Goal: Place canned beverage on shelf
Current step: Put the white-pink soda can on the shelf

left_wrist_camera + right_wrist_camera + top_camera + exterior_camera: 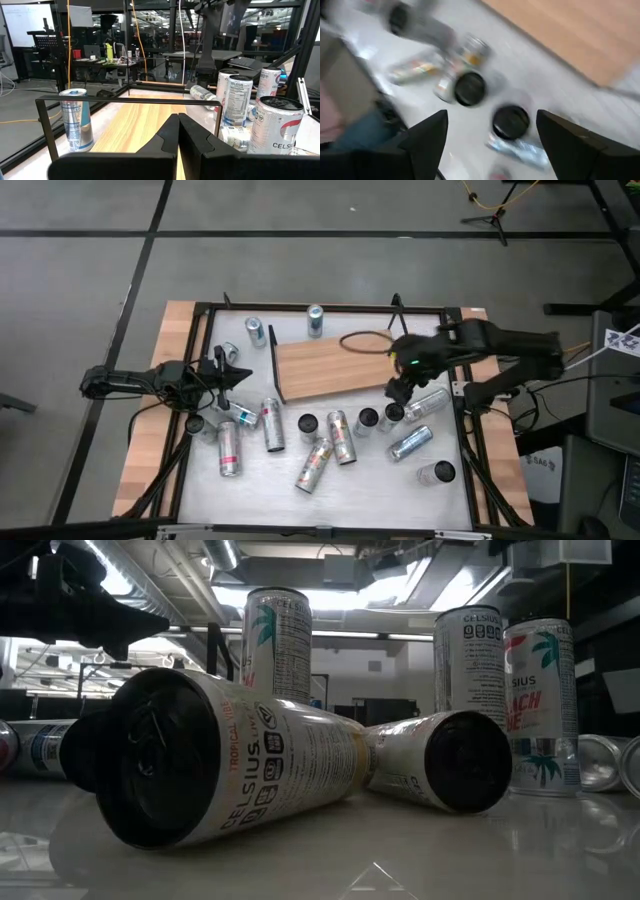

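Observation:
The shelf, a light-brown board with black wire ends, lies on the white tabletop; it also shows in the left wrist view. Several Celsius cans stand or lie in front of it. My right gripper is open and hovers over two upright cans just off the shelf's near right corner. In the right wrist view the gripper has the dark tops of these cans below it, blurred. My left gripper is shut and empty at the shelf's left end.
Lying cans and upright ones crowd the near half of the table. Two cans stand at the far edge. A cable loop of my right arm hangs over the shelf. A black frame rims the table.

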`<state>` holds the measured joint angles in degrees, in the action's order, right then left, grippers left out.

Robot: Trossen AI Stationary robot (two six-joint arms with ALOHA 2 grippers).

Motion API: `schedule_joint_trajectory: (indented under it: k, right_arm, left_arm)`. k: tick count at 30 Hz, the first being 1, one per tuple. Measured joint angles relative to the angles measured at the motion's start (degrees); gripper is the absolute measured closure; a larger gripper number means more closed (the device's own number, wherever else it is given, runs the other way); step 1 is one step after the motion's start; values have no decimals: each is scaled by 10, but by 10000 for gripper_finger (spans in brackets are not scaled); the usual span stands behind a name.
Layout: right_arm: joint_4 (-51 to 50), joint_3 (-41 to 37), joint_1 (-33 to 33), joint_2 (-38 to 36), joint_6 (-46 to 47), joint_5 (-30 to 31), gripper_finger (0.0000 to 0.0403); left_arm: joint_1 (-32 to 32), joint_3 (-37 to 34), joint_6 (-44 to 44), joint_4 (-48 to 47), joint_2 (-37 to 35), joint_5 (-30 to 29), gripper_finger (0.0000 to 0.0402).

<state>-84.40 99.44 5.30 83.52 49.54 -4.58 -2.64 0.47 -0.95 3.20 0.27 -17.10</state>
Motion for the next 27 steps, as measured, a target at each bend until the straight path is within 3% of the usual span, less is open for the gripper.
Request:
schedule_joint_trajectory:
  k: [2,7,15,19,27]
  right_arm:
    - [-57,27,3,42,17,0,105]
    - [-41,29,30,87,27,-14,105]
    - [-56,25,95,103,94,63,105]
    - [-56,-6,119,101,128,86,105]
    - [-21,-81,127,100,137,71,105]
  left_arm:
    - [0,0,0,0,0,0,400]
    - [0,0,0,0,0,0,400]
    - [0,0,0,0,0,0,400]
    - [0,0,0,0,0,0,400]
    - [0,0,-1,0,0,0,400]
